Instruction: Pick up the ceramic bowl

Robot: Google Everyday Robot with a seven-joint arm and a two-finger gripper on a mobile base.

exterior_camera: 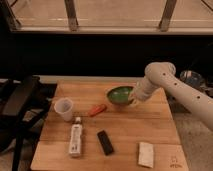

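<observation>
The ceramic bowl point(120, 94) is round and glossy green. It is at the back middle of the wooden table point(150, 127), tilted toward the camera and held slightly above the wood. My gripper point(133, 99) comes in from the right on a white arm point(170, 85) and is shut on the bowl's right rim. The fingertips are partly hidden behind the bowl's edge.
A translucent white cup point(63, 109) stands at the left, with an orange object point(98, 109) between it and the bowl. A white bottle point(75, 139), a black bar point(105, 142) and a white packet point(146, 154) lie near the front. A black chair point(20, 102) is left of the table.
</observation>
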